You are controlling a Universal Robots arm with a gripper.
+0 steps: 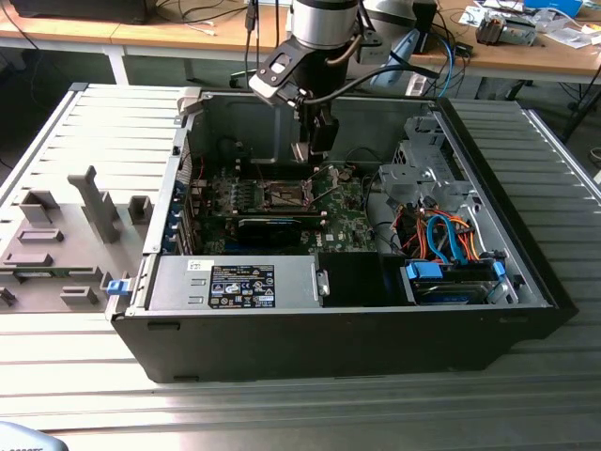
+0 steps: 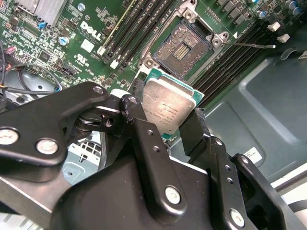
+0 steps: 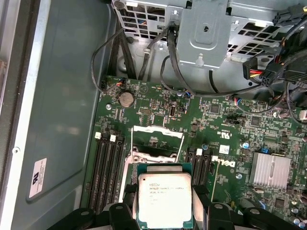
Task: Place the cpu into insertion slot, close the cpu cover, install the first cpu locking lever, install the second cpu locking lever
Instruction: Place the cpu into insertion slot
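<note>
The cpu, a flat silver-faced square chip on a green base, is clamped by its edges between my gripper's black fingers. In the first wrist view the cpu hangs just short of the insertion slot, which lies open with its dark pin field bare. The insertion slot also shows past the chip in the second wrist view, with a thin locking lever swung out beside it. In the exterior view my gripper hovers inside the case, above and slightly to the exterior view's right of the insertion slot.
Black memory slots flank the socket on both sides. A long black expansion card, a power supply box, a drive cage and orange and blue cables fill the case. Grey fixtures stand outside it at the exterior view's left.
</note>
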